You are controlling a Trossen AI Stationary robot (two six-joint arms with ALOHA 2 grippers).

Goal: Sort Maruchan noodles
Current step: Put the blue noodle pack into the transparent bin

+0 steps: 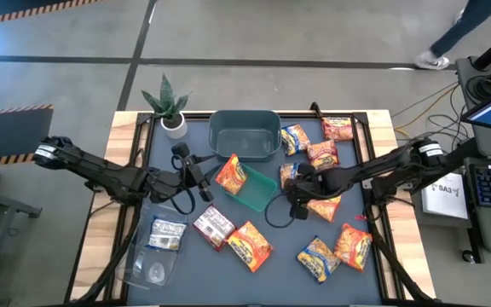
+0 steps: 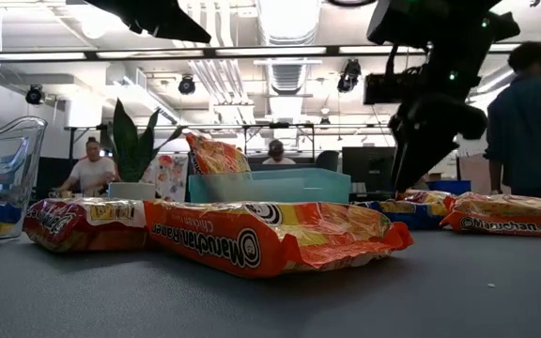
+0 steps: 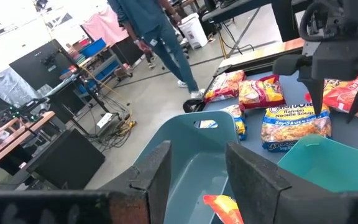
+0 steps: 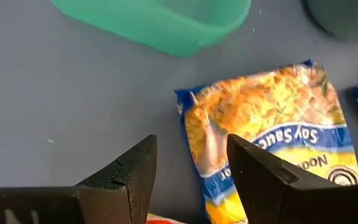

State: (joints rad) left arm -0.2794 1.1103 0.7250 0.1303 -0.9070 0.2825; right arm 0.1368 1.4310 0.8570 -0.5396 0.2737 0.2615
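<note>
Several Maruchan noodle packets lie flat on the dark table: orange ones (image 1: pixel 250 245) near the front, dark red ones (image 1: pixel 322 153) and yellow-blue ones (image 1: pixel 294 138) at the far right. One orange packet (image 1: pixel 230 173) stands on edge, leaning in the green tray (image 1: pixel 261 192). My right gripper (image 4: pixel 191 146) is open and points steeply down just over a yellow-blue Soy Sauce packet (image 4: pixel 266 118); one finger stands over the packet's edge, the other over bare table. My left gripper (image 3: pixel 197 152) hangs open and almost level, high beside the tray, facing the grey-teal tub (image 3: pixel 185 130).
The grey-teal tub (image 1: pixel 245 135) stands at the far middle, a potted plant (image 1: pixel 167 107) at the far left. A clear plastic container (image 1: pixel 156 256) with a packet in it lies at the near left. A black cable (image 1: pixel 275 211) loops beside the tray. People move in the room beyond.
</note>
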